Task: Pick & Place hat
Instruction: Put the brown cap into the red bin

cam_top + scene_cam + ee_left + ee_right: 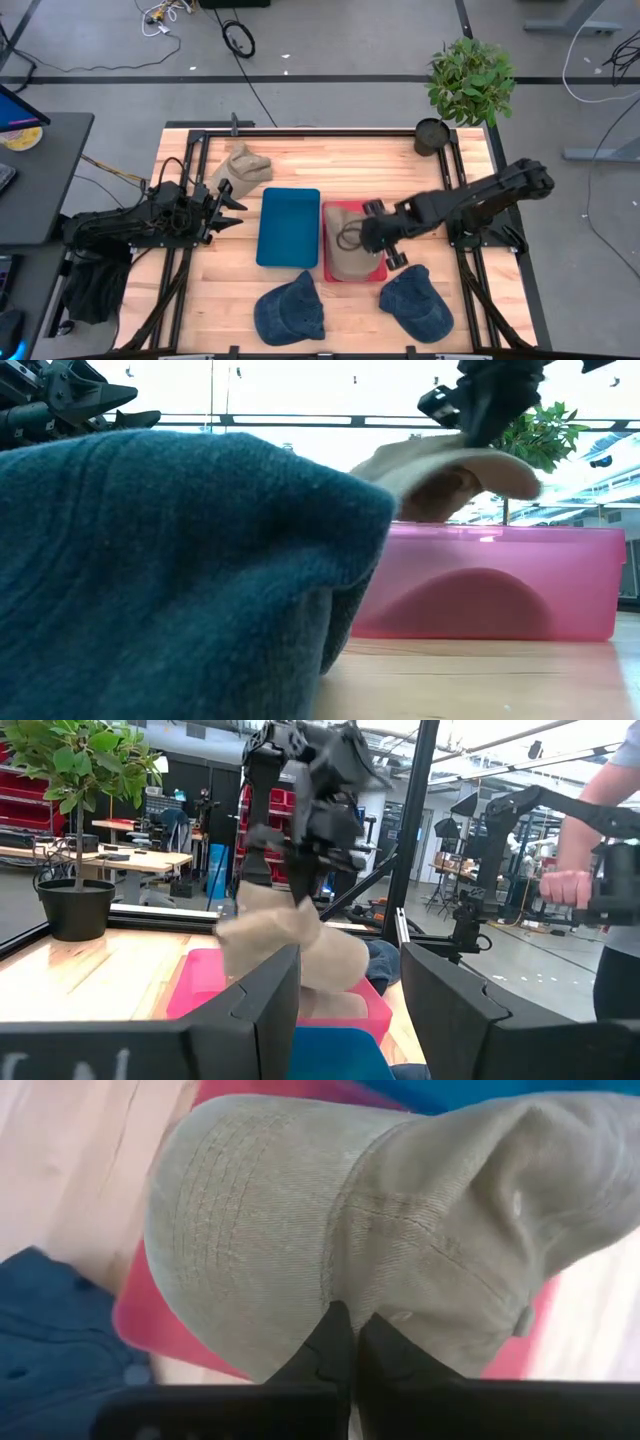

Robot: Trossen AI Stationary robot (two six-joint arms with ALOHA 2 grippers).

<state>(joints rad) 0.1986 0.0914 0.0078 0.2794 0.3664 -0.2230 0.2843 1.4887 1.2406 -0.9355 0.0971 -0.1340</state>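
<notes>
My right gripper (377, 236) is shut on a tan cap (349, 250) over the red tray (329, 212). In the low view the cap (450, 472) hangs under the gripper (482, 408) above the pink tray's wall (500, 575). A dark domed shape shows through that wall. The right wrist view shows the cap's crown and brim (300, 1220) filling the picture. My left gripper (226, 205) waits open at the table's left, near a second tan hat (241, 168) lying on the wood. The left wrist view looks past its open fingers (350, 995) at the held cap (300, 945). My right gripper pinches the tan cap between its two fingers (335, 1338) at the crown cloth beside the brim seam (345, 1292), coming from above and pointing down. The cap hangs below the fingers, still above the red tray's rim.
A blue tray (289, 227) sits left of the red one. Two blue denim hats (290, 308) (417, 302) lie near the table's near edge; one (150, 580) blocks much of the low view. A potted plant (470, 85) stands at the far right corner. A person's hand (565, 885) shows beyond the table.
</notes>
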